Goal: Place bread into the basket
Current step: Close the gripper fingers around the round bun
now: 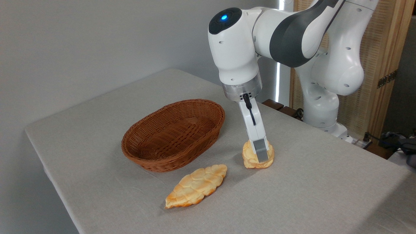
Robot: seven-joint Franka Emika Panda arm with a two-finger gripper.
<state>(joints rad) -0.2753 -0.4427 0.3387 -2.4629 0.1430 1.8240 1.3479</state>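
Observation:
The bread (249, 156), a small thick golden bun, sits on the table to the right of the basket (152, 159), an empty reddish-brown oval wicker basket. My gripper (261, 156) reaches down onto the bun at a slant. Its near finger (261, 150) lies flat against the bun's front. The far finger is hidden behind the bun. The bun looks tipped slightly and sits between the open fingers, and its underside still touches the cloth.
A longer flat leaf-shaped bread (195, 186) lies in front of the basket, near the front table edge. The robot base (320, 110) stands at the back right. Cables and a wooden panel are beyond the right edge.

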